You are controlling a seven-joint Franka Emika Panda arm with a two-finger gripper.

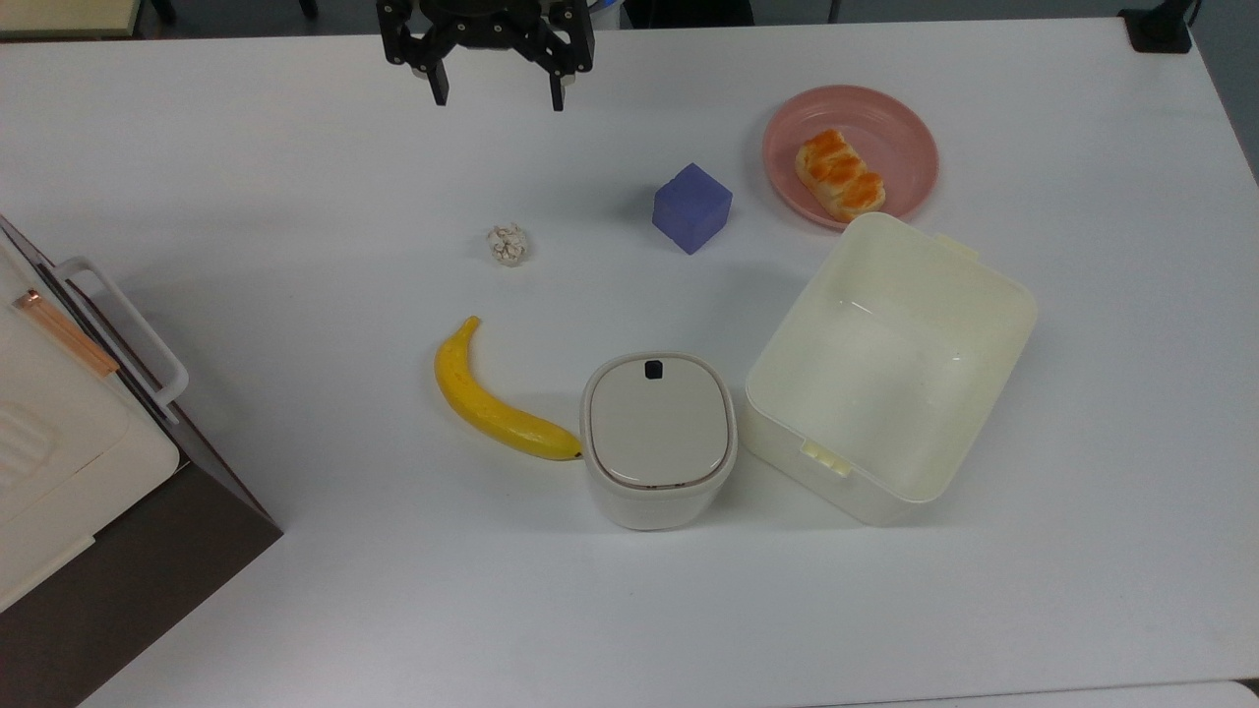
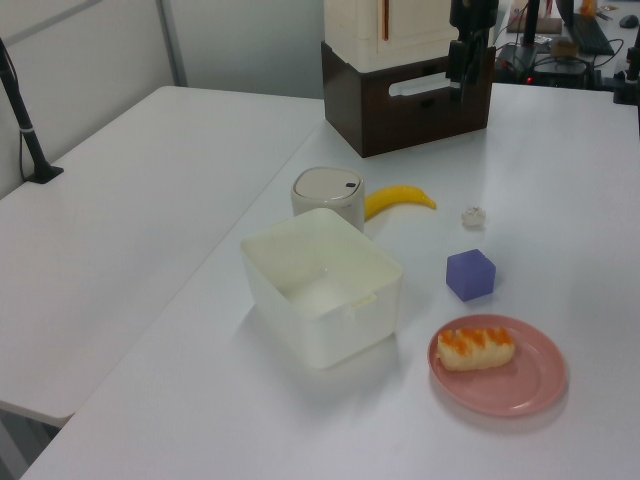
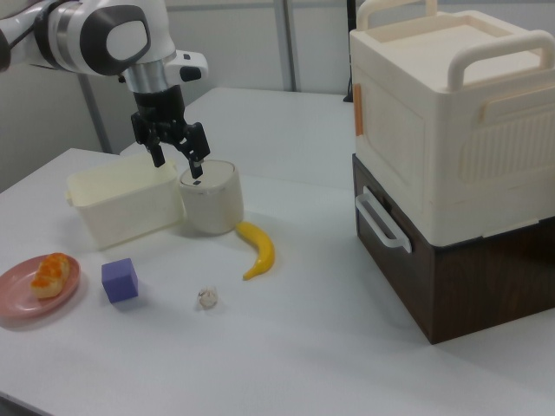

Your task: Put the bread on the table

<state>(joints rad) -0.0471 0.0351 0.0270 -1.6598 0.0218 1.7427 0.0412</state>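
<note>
In the right view the arm reaches in from the upper left with the hand (image 3: 177,163) pointing straight down, fingers spread wide and holding nothing, hanging well above the white worktop (image 1: 295,197). Its upper part is cut off in the top view. Way over at the top view's right, the bread (image 1: 839,175) sits on the pink plate (image 1: 900,128).

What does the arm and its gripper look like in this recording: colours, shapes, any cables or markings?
The arm has rounded, glossy white link shells with dark grey joint caps and a metallic silver wrist section. The gripper is all black: a wide angular body with two short, slim, tapered fingers. No loose cables or legible markings can be made out on it.
</note>
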